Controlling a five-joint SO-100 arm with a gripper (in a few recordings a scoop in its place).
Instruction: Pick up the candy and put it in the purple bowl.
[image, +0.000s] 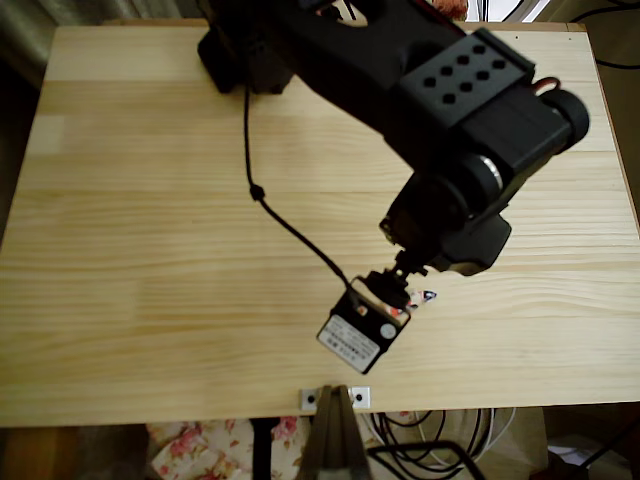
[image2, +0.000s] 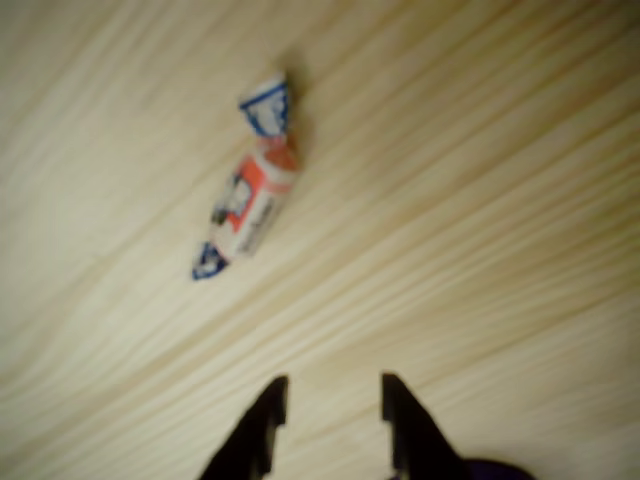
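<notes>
The candy (image2: 250, 200) lies flat on the wooden table (image2: 480, 180) in the wrist view, with an orange-red and white wrapper and twisted blue-white ends, running diagonally. My gripper (image2: 330, 395) hovers short of it, open, its two black fingertips (image2: 268, 405) apart with bare wood between them. In the overhead view only one end of the candy (image: 428, 295) peeks out beside the wrist camera block (image: 360, 335). The purple bowl is hidden; a dark purplish sliver at the wrist view's bottom edge is too small to identify.
The black arm (image: 450, 130) reaches across the table's upper right in the overhead view, with a black cable (image: 262, 195) trailing to the wrist. A metal bracket (image: 335, 397) sits at the front edge. Bare wood (image: 150, 280) spreads to the left.
</notes>
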